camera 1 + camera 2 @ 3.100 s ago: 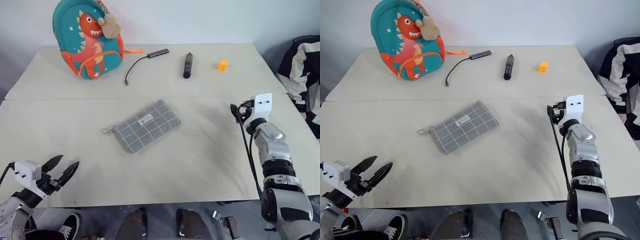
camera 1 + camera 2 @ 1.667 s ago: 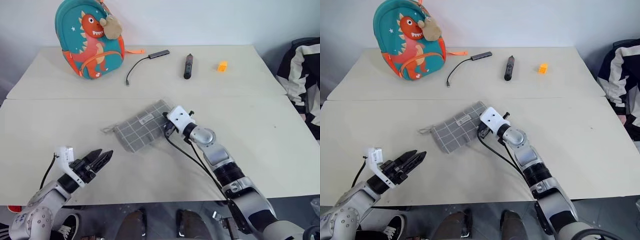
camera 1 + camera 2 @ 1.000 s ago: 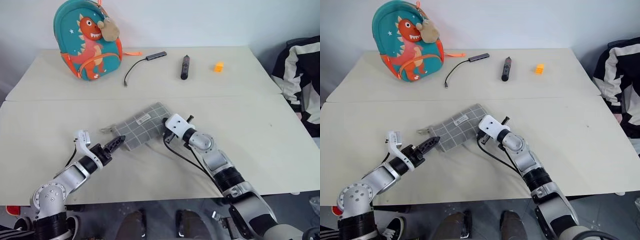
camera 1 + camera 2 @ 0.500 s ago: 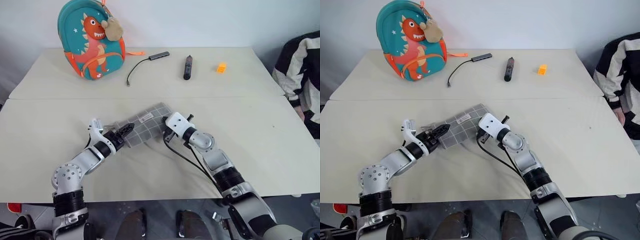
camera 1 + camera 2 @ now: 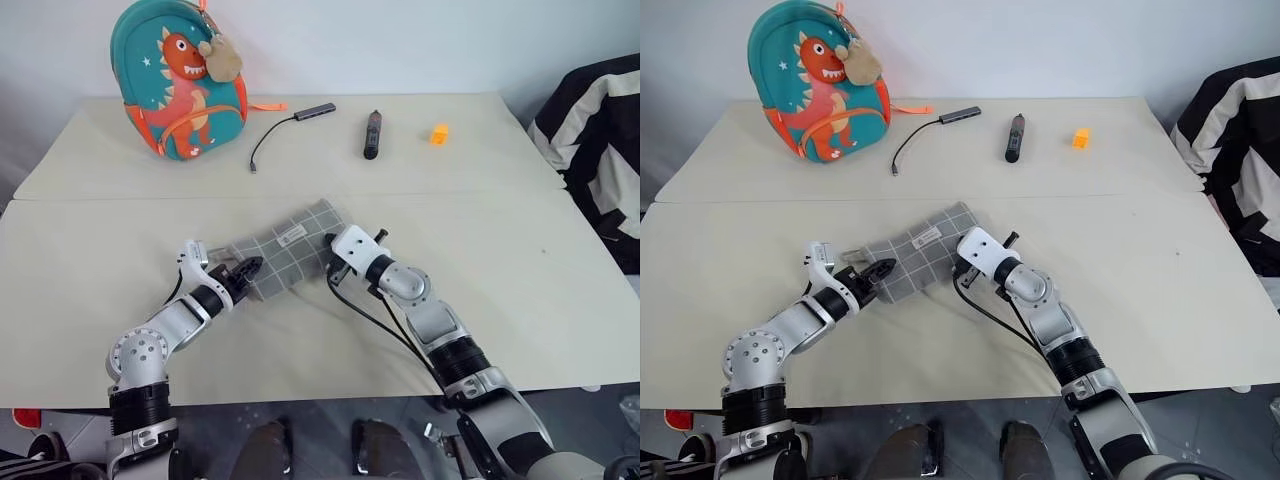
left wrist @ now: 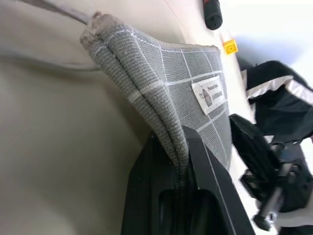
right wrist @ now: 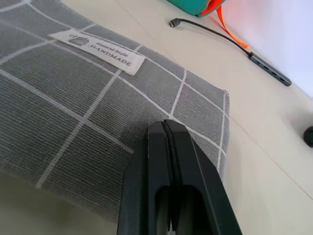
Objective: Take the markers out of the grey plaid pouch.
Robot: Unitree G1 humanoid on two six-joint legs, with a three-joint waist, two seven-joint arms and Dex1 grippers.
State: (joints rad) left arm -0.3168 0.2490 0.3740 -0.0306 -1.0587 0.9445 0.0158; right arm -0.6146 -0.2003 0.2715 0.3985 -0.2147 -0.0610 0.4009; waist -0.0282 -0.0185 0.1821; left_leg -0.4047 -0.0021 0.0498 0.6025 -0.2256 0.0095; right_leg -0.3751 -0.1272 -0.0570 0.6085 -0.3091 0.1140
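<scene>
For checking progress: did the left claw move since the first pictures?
Yes. The left claw went from the near table edge up to the pouch, toward the backpack.

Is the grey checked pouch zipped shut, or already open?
Shut, apparently: where the left fingers pinch the grey plaid pouch, its two edges lie together, with no lining or markers showing.

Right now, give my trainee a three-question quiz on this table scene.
1. True or false: the left gripper is shut on an edge of the grey pouch.
2. What lies between the black pen-like stick and the table's right edge?
A. an orange block
B. a cable
C. a backpack
3. Fill in: the right gripper rests on the pouch with its fingers ____.

Key: 1 true; 2 A; 3 shut.
</scene>
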